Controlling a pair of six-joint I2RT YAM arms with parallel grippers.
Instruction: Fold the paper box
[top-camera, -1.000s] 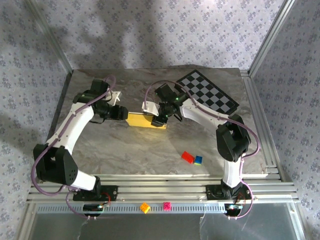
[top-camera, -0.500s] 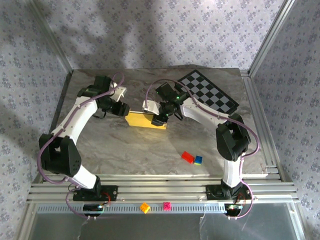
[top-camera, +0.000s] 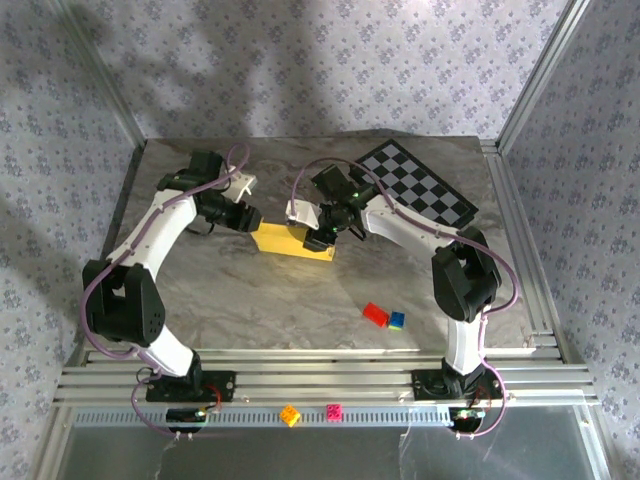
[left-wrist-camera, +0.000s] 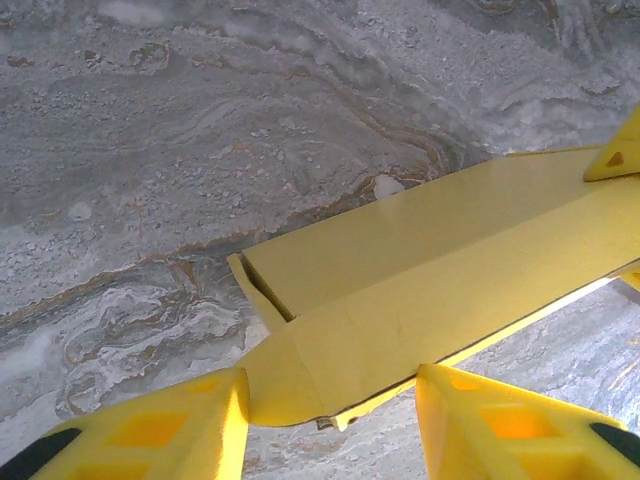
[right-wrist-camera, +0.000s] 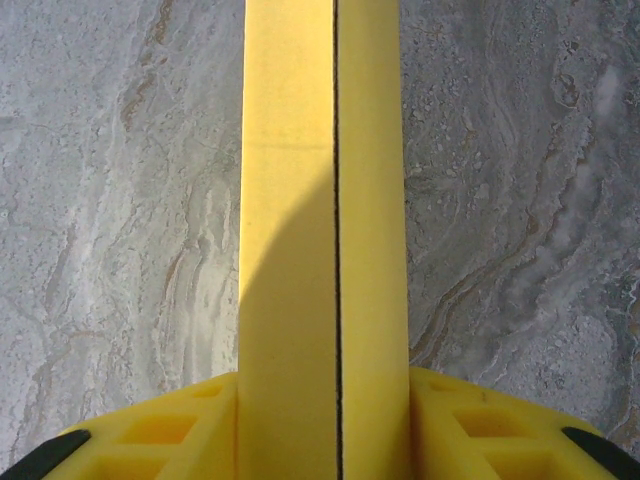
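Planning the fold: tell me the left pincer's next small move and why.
Probably close the left pincer on the box: its end already sits between the open fingers, while the right pincer clamps the other end.

Your paper box (top-camera: 288, 241) is a long, narrow yellow form of thin cardboard, folded up and held above the marbled tabletop (top-camera: 250, 300) near its middle. Along its top you see two panels meeting at a straight dark seam. At its left end a side flap is tucked inward, leaving a small notch.
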